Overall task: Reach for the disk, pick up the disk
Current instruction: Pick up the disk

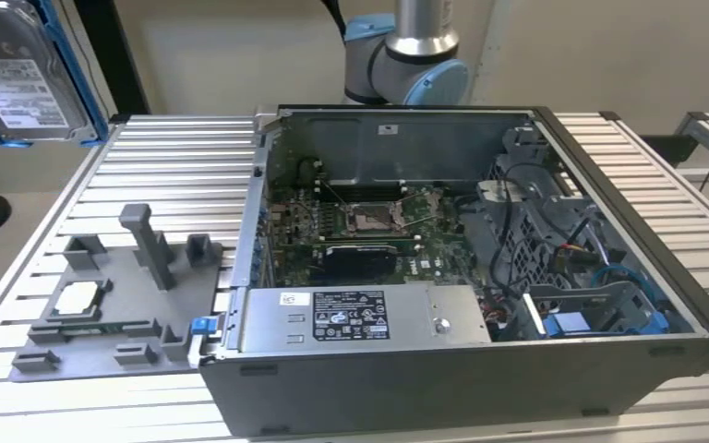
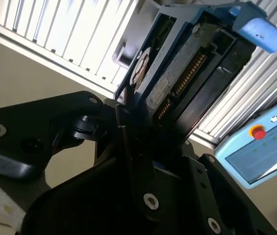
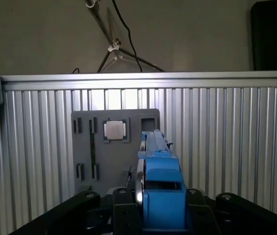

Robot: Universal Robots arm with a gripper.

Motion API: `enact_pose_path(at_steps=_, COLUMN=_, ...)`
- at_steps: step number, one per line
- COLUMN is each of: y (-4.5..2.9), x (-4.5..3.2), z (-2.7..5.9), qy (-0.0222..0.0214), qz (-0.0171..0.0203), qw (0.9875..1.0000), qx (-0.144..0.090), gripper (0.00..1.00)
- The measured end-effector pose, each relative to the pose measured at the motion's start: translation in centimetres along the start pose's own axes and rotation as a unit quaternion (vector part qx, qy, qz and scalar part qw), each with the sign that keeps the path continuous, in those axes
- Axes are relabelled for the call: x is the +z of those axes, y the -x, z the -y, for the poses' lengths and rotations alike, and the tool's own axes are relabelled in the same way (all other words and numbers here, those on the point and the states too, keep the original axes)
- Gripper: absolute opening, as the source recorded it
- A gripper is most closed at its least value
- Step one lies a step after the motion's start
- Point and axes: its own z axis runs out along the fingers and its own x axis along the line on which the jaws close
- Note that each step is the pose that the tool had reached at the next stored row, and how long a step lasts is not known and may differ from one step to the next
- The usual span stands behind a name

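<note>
1. Nearest the cameras, the gripper (image 2: 141, 120) has its black jaws closed narrowly on the disk (image 2: 187, 63), clamping the two flat faces at one end. The rest of the drive sticks out past the fingers (image 2: 124, 122).
2. The disk is off the table and in the air. In the exterior view it hangs high at the exterior view's left, label side showing, with its blue bracket (image 3: 160, 176) framing the edges.
3. We judge the grip to be the main risk. The hold is on one end only, so the long free part could lever the drive out of the jaws if the arm jerks or tilts.
4. The plastic bracket may also flex under the pads, which could let the metal body shift.
5. Beyond the disk in the first wrist view lies the grey fixture (image 3: 84, 147) with a processor chip (image 3: 114, 129) seated in it. A dropped drive could well land on that chip.
6. The fixture rests on the ribbed aluminium table (image 3: 226, 137), and the disk hangs near the table's edge in the exterior view. A slip there might send it over the side.
7. Further off stands the open computer case (image 1: 453, 388), with its motherboard (image 1: 367, 221) exposed. A wide swing could knock the drive against the case rim.
8. Farthest are the arm's base (image 1: 410, 55) and a teach pendant (image 2: 261, 152), well apart from the disk.
</note>
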Motion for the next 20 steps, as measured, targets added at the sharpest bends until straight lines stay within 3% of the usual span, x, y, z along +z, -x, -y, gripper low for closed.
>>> enact_pose_path(at_steps=4, y=0.00, x=-1.47, z=0.00, qy=0.0001, qz=0.0000, qw=1.0000, qx=0.000, gripper=0.00)
enact_pose_path(at_steps=10, y=0.00, x=-1.54, z=0.20, qy=0.0002, qz=-0.0001, qw=1.0000, qx=0.000, gripper=0.00)
enact_pose_path(at_steps=15, y=0.06, x=-1.52, z=1.77, qy=0.0008, qz=0.0000, qw=1.0000, qx=0.000, gripper=0.00)
enact_pose_path(at_steps=20, y=0.12, x=-1.53, z=3.94, qy=0.0021, qz=-0.0001, qw=1.0000, qx=0.000, gripper=0.00)
